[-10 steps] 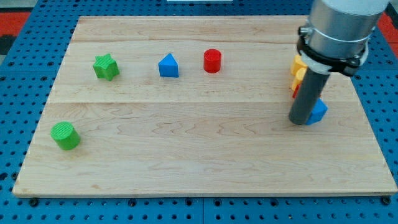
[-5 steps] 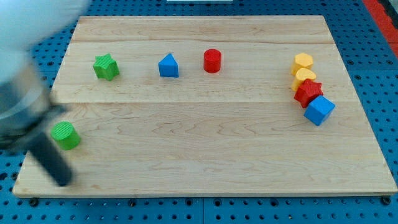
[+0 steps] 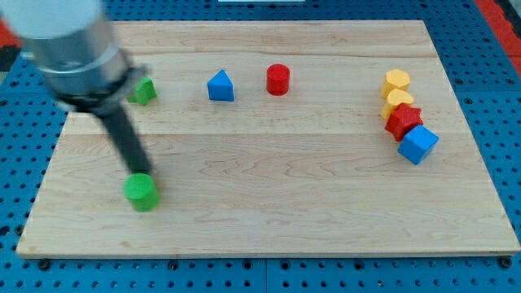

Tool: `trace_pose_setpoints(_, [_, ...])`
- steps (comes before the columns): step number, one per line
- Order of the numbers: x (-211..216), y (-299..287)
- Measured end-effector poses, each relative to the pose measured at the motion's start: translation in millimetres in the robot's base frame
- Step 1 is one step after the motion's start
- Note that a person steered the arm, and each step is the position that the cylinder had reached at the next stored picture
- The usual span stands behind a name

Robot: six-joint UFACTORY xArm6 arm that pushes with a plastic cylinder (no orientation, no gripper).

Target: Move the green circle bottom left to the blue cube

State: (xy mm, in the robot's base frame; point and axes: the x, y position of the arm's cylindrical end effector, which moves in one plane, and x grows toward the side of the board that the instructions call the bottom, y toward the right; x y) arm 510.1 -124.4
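The green circle (image 3: 141, 191), a short cylinder, sits at the lower left of the wooden board (image 3: 269, 220). My tip (image 3: 144, 172) is at the circle's upper edge, touching or nearly touching it; the rod slants up to the view's left and is motion-blurred. The blue cube (image 3: 418, 144) lies far off at the view's right, at the bottom of a column of blocks.
A green star (image 3: 145, 91), partly hidden by the arm, a blue triangular block (image 3: 220, 85) and a red cylinder (image 3: 278, 79) stand along the top. Two yellow blocks (image 3: 397, 89) and a red star (image 3: 403, 120) sit just above the blue cube.
The arm swept from the blue cube to the far left, then came back over the green circle. The circle has moved right and slightly down, from about the left edge inward.
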Motion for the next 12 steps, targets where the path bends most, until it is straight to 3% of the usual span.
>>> trace_pose_setpoints(1, [-2.6, -20.5])
trace_pose_setpoints(2, [3.4, -97.6])
trace_pose_setpoints(3, [33.5, -107.1])
trace_pose_setpoints(5, [33.9, 70.7])
trace_pose_setpoints(6, [40.2, 38.9])
trace_pose_setpoints(7, [56.7, 50.3])
trace_pose_setpoints(9, [19.1, 184.7])
trace_pose_setpoints(11, [23.4, 169.5])
trace_pose_setpoints(12, [-1.4, 172.4])
